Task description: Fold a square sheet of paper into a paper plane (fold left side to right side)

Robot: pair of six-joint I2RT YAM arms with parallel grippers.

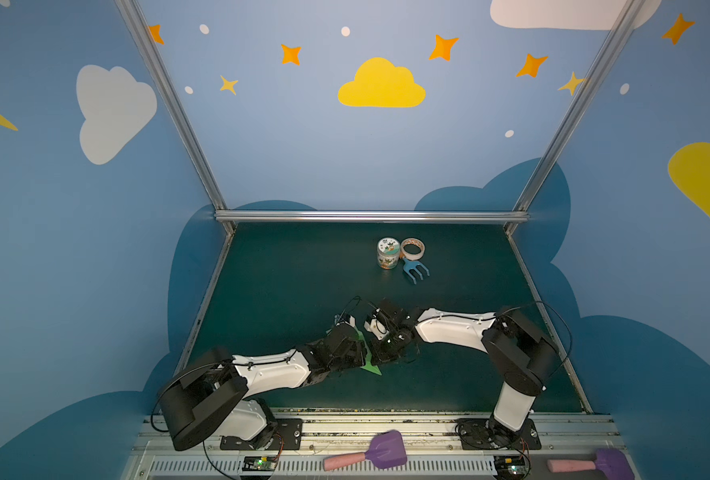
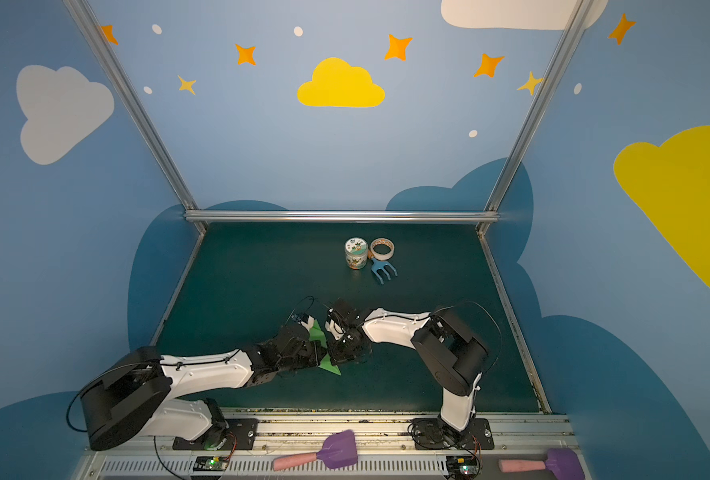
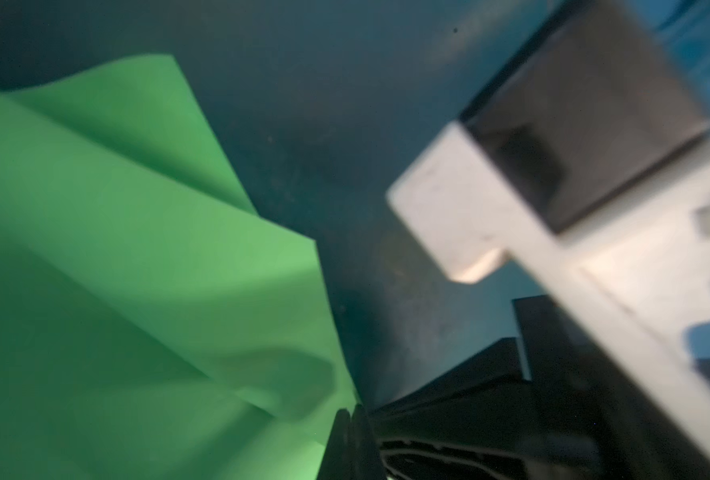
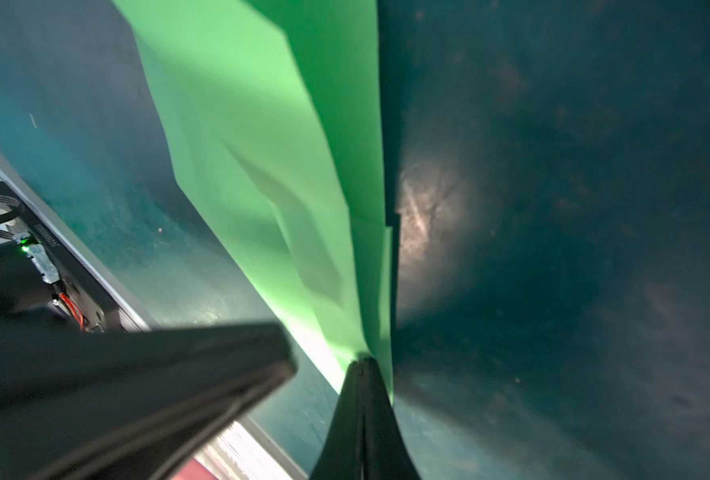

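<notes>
The square sheet of paper [image 1: 373, 369] [image 2: 331, 365] is bright green, creased narrower, and lies on the dark green mat near the middle front. Most of it is hidden under the two grippers; in both top views only a pointed near corner and a small far patch show. My left gripper [image 1: 359, 353] [image 3: 351, 413] is shut, its tips at the paper's [image 3: 137, 270] edge, where loose layers bulge up. My right gripper [image 1: 380, 351] [image 4: 363, 359] is shut, its tips resting on the paper [image 4: 270, 145] beside a long straight crease. Whether either pinches paper is unclear. No finished paper plane shows.
A small printed jar [image 1: 388, 252], a tape roll [image 1: 412, 248] and a blue toy rake [image 1: 415, 270] stand together at the back of the mat. Two purple toy shovels with pink handles [image 1: 382, 451] [image 1: 603, 463] lie on the front rail. The right arm's wrist block [image 3: 511, 199] hangs close to the left gripper.
</notes>
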